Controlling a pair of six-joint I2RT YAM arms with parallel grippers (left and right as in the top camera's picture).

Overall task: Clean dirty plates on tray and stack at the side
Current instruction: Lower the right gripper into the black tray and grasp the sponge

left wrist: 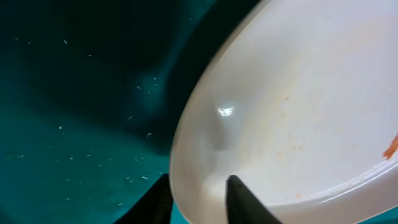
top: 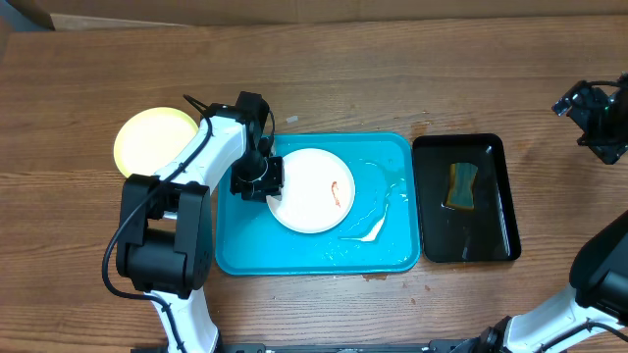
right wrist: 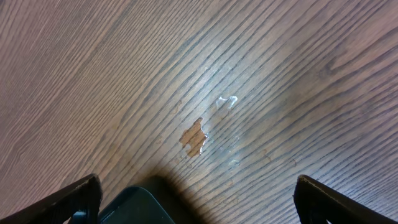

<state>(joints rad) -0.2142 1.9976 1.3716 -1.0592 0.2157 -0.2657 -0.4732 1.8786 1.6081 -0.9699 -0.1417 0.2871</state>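
- Nearest the robot's base, on the wooden worktop (top: 324,88), sits the blue tray (top: 245,255), with the left arm reaching over its left rim.
- On the tray's left half lies a white plate (top: 314,191) with a small reddish smear (top: 336,192) near its middle.
- At that plate's left edge, the left gripper (top: 267,181) is closing its fingers (left wrist: 245,199) on the rim: the left wrist view shows one dark finger over the plate's inner face and the other below its outer edge.
- From that wrist view the plate fills the right side, pale and glossy, with a trace of red at the far right edge; the tray floor (left wrist: 74,106) lies dark teal behind it.
- A white glint of wet shows at the white plate's lower right.
- Wet streaks glint on the tray floor to the right of the plate.
- Left of the tray, on the bare worktop, rests a yellow plate (top: 147,137), partly hidden by the left arm.
- Just right of the blue tray sits a black tray (top: 432,235) holding a sponge (top: 461,186).
- Farthest off, at the top right corner, the right gripper (top: 589,113) hangs over bare wood well apart from both trays; its fingers (right wrist: 68,199) stand wide apart in the wrist view, above a small wet patch (right wrist: 196,137).
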